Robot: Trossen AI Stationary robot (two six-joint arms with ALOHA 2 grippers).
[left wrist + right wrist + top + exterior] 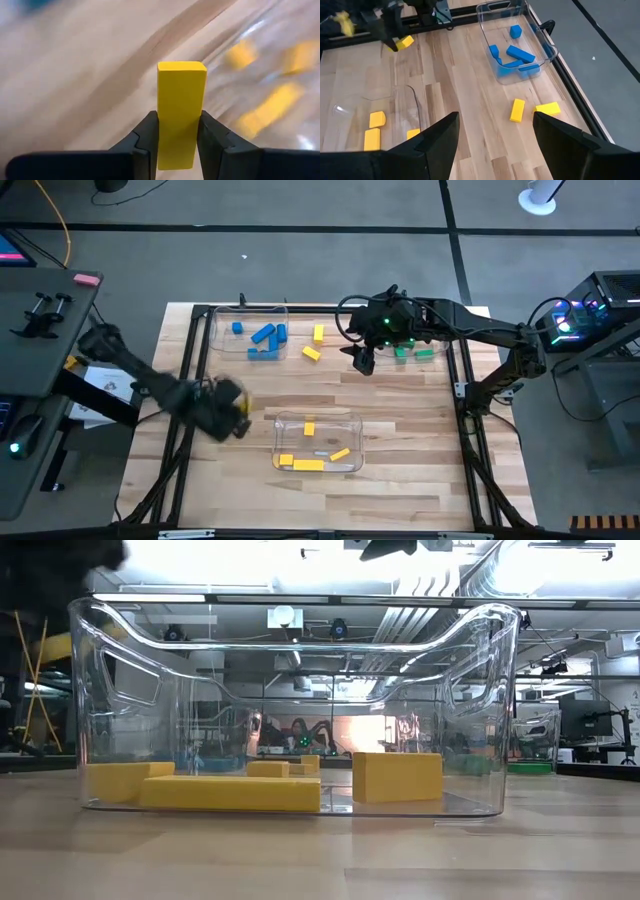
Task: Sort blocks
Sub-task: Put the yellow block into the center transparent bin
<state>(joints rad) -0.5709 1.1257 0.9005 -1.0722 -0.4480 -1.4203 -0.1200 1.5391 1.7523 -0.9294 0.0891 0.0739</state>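
A yellow block (181, 112) stands upright between the two fingers of the left hand (177, 150), clamped on both sides. In the high view this hand (232, 408) is over the table (400, 480) toward its left edge, just beside the left end of the near bin (318, 442), with the block showing as a yellow speck at its tip. The right wrist view shows the same yellow block (405, 42) at the far arm's tip, above the wood.

The near bin, a clear plastic box close to the middle of the table's front edge, holds only yellow blocks (308, 465): four can be made out from above, one near its back wall, one long bar and a shorter piece along its front, and one tilted at the right. The low view looks through this bin (480, 700) and shows a long yellow bar (232, 794) lying flat in front and a chunkier yellow piece (397, 776) to its right.

A second clear bin (250, 330) sits at the back left of the table and holds blue blocks (264, 335), about five, some leaning on each other (520, 52).

Two more yellow blocks lie loose on the bare wood just right of that bin, one (318, 332) nearer the back edge, the other (311, 353) a little toward the front; they are apart from each other.

Green blocks (412, 353) lie near the back right, partly hidden by the right arm. The right hand (364, 362) hangs over the back middle of the table, its fingers (437, 137) spread wide with nothing between them.
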